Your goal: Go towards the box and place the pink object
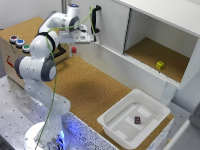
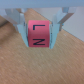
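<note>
My gripper hangs over the cork table at the back of the exterior view's left side, shut on the pink object. In the wrist view the pink object is a bright pink block with black letters, held between my two fingers above the cork surface. The box is a shallow white tub at the front of the exterior view's right side, far from my gripper. A dark maroon cube lies inside it.
A cork-topped box with coloured buttons stands at the exterior view's left. A tall white cabinet with an open door runs along the back; a yellow-green cube lies on its shelf. A green cable hangs along the arm.
</note>
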`<state>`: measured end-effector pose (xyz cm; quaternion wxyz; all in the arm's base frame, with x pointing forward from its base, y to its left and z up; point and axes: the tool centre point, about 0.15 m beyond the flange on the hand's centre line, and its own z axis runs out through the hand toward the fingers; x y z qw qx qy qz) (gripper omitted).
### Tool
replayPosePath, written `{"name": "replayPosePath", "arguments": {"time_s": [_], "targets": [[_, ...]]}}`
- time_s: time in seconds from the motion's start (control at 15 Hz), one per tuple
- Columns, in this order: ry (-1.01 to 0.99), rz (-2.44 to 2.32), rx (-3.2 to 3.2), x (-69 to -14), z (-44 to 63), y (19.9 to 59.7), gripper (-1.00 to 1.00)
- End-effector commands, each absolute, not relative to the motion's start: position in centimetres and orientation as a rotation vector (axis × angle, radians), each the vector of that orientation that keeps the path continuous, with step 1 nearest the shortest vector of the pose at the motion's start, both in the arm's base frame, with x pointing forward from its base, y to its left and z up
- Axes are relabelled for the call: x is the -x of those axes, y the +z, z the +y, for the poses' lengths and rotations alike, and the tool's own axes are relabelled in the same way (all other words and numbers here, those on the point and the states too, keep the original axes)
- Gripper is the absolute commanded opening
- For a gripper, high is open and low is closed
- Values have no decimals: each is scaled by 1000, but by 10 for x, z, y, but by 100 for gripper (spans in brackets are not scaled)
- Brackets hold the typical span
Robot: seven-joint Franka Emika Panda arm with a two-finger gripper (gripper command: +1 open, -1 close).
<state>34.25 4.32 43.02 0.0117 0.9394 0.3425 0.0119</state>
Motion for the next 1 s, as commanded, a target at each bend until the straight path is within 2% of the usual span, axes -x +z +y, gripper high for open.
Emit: {"name": "replayPosePath", "arguments": {"time_s": [0.0,0.27,0.53,0.93], "targets": [[269,901,-3022,-323,-105,398,-100],[240,731,-3066,-334,-213,384,-100],[186,584,-3115,-344,-312,355,-100],[167,416,-3134,-364,-392,323,-100]]}}
